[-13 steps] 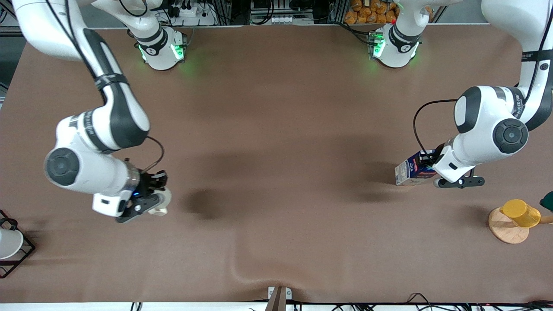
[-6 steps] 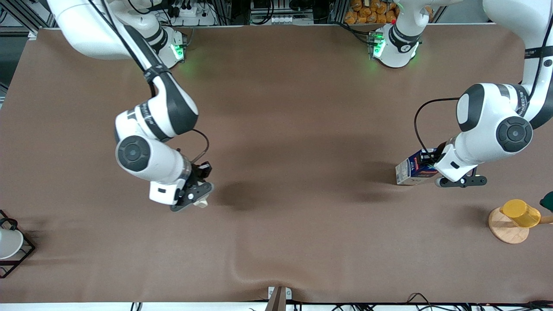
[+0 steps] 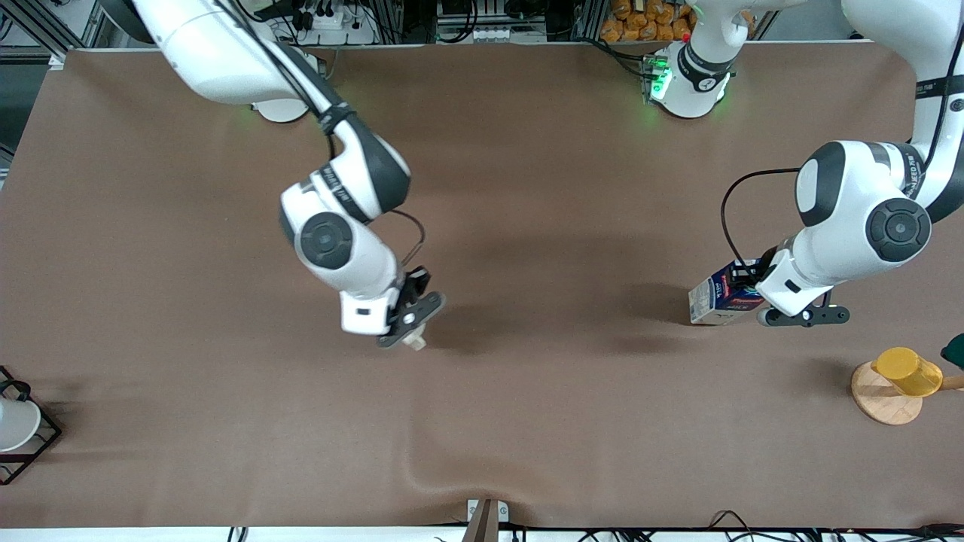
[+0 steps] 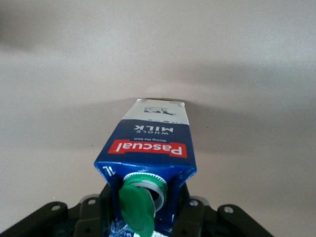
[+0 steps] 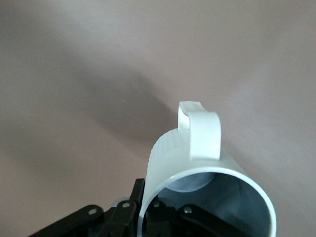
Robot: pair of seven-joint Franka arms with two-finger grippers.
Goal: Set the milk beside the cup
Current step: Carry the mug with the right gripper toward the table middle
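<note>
The milk, a dark blue carton with a green cap and a red label, stands on the brown table cover toward the left arm's end. My left gripper is half open around it; in the left wrist view the milk has a black finger at each side, and the left gripper sits at the cap. My right gripper hangs over the middle of the table, shut on the cup. The right wrist view shows the pale cup, handle away from the right gripper, which pinches its wall.
A yellow cup lies on a wooden disc at the left arm's end, nearer the front camera than the milk. A white cup in a black wire rack sits at the right arm's end. The cover has a wrinkle.
The right arm has carried the cup from its own end of the table toward the middle. The left gripper and the milk have stayed in place.
</note>
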